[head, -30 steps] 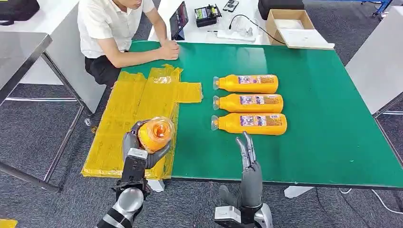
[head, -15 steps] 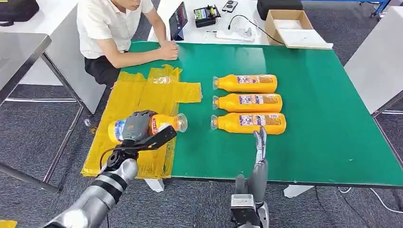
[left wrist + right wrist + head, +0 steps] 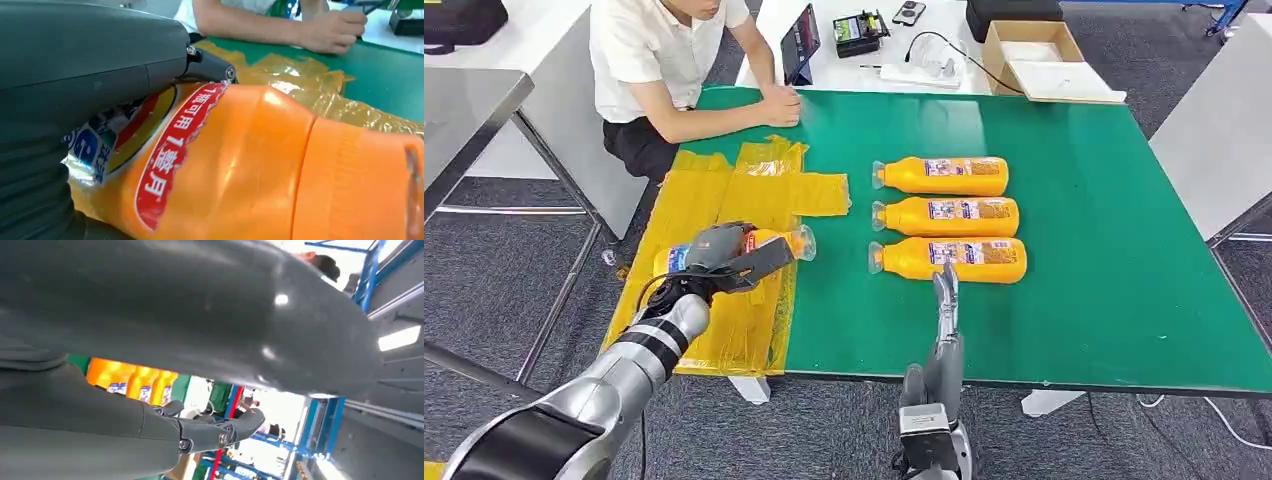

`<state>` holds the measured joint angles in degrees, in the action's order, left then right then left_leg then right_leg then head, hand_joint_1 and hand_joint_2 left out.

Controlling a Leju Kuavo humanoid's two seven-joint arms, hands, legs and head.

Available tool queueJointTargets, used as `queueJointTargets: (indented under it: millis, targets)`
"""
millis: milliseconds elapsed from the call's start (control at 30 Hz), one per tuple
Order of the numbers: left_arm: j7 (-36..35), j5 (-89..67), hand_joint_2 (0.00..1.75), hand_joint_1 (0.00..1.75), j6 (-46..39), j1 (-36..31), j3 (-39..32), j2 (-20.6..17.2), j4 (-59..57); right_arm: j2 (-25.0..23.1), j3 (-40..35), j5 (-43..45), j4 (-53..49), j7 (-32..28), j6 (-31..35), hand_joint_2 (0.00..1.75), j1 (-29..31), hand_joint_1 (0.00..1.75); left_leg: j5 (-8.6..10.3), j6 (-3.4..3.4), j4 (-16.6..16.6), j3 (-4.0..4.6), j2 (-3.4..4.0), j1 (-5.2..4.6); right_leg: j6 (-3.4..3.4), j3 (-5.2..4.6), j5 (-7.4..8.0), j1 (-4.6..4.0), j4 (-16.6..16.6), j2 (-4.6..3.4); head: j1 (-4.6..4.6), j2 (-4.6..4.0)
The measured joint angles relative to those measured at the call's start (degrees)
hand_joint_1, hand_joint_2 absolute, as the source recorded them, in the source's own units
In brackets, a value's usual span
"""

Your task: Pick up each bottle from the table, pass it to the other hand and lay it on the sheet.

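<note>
On the held bottle (image 3: 240, 165), a red label strip reads "1瓶可用1整月".

I see grey carpet floor (image 3: 484, 290) all round the green tabletop (image 3: 1104, 290). At its far edge stands a white desk (image 3: 944, 75) carrying a cardboard box (image 3: 1034, 50); a person (image 3: 659, 60) sits far left.

Left hand (image 3: 722, 250) hides the held bottle's (image 3: 776, 245) middle
</note>
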<state>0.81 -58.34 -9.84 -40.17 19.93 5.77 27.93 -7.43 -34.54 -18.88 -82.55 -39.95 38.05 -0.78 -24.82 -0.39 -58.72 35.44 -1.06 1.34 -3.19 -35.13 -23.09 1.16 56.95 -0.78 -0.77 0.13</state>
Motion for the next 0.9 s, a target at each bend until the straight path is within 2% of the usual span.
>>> queueJointTargets:
  millis: [33,233,900]
  targets:
    - [0.0,0.0,1.75,0.07,0.0,-0.1,0.0,0.1,-0.2,0.1,-0.3,0.1,0.0,0.0,0.0,0.0,0.1,0.0,0.01,0.01,0.0,0.0,0.0,0.0,0.0,0.0,0.0,0.0,0.0,0.0,-0.02,0.0]
    - [-0.1,0.2,1.75,0.07,3.5,-0.7,0.0,0.2,-1.8,0.9,-0.5,0.4,0.1,0.0,0.0,0.0,0.6,0.0,0.01,0.01,0.0,0.01,0.0,0.0,0.0,-0.01,0.0,0.0,0.0,0.0,-0.02,0.0]
    - [-0.2,0.2,1.75,0.07,3.7,-1.0,0.0,0.4,-3.0,1.4,-0.5,0.5,0.2,0.0,0.0,0.0,0.8,0.0,0.01,0.01,0.0,0.02,0.0,0.0,0.0,-0.02,0.0,-0.01,0.0,0.0,-0.02,0.0]
